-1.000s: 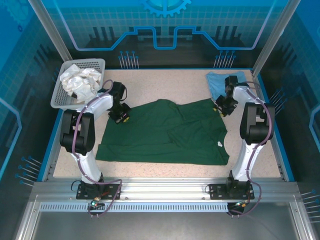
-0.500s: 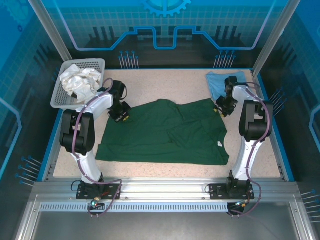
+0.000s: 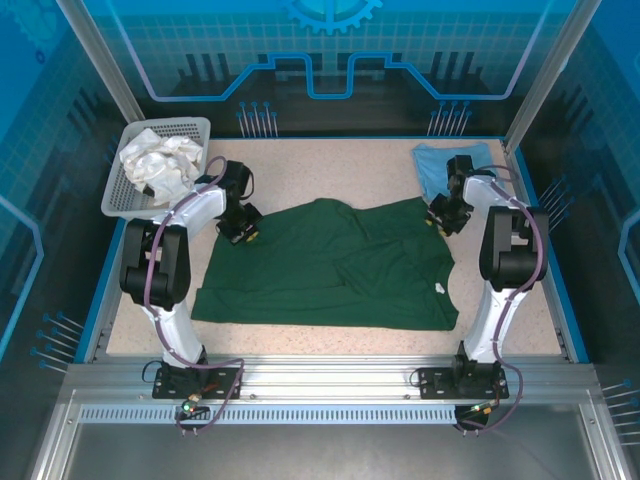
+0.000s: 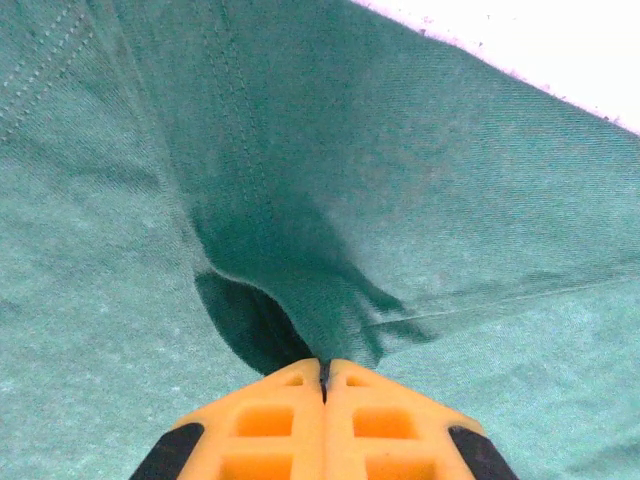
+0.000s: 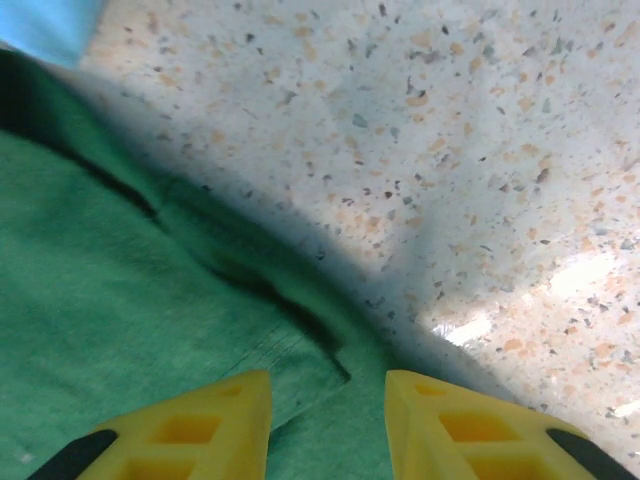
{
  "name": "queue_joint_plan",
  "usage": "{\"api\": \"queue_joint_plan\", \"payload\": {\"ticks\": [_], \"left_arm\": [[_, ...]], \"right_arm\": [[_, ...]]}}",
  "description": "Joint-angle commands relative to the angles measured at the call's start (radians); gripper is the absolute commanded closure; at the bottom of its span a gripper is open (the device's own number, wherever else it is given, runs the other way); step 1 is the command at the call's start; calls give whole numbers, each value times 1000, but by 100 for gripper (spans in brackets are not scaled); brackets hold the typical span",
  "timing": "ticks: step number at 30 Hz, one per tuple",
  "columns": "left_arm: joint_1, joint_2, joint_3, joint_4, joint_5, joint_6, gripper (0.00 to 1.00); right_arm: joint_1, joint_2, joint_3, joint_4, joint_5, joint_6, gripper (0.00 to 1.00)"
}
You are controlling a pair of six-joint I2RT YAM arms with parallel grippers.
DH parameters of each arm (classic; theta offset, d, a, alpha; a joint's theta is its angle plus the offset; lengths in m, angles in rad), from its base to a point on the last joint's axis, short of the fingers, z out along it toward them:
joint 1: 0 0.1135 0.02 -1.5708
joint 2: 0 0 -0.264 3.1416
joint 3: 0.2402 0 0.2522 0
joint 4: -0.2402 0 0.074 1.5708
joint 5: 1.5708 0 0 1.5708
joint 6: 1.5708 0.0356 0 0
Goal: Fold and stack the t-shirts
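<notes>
- Sitting at the ten o'clock corner of the table (image 3: 330,165), a white mesh basket (image 3: 122,200) holds crumpled white cloth (image 3: 160,165).
- Fingers of the left gripper (image 4: 324,366) press together, pinching a tented fold of the dark green t-shirt (image 3: 330,270) at its ten o'clock corner.
- That shirt sprawls mid-table, soft, fine-woven and creased. Its long axis runs nine to three o'clock, with the white neck label (image 3: 439,289) toward four o'clock.
- Fingers of the right gripper (image 5: 328,385) stand spread over the green hem at the shirt's two o'clock corner.
- At the table's one o'clock corner, the light blue t-shirt (image 3: 430,165) lies folded flat.
</notes>
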Motion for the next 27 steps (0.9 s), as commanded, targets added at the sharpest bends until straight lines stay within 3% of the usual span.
{"api": "queue_joint_plan", "payload": {"ticks": [1,27], "left_arm": [[-6,23,27,-11,18,17,100],[-6,31,21,8,35,22,100]], "right_arm": [[13,-24,5,4,23,-14,64],[9,108,66,-32,-17,-25,72]]}}
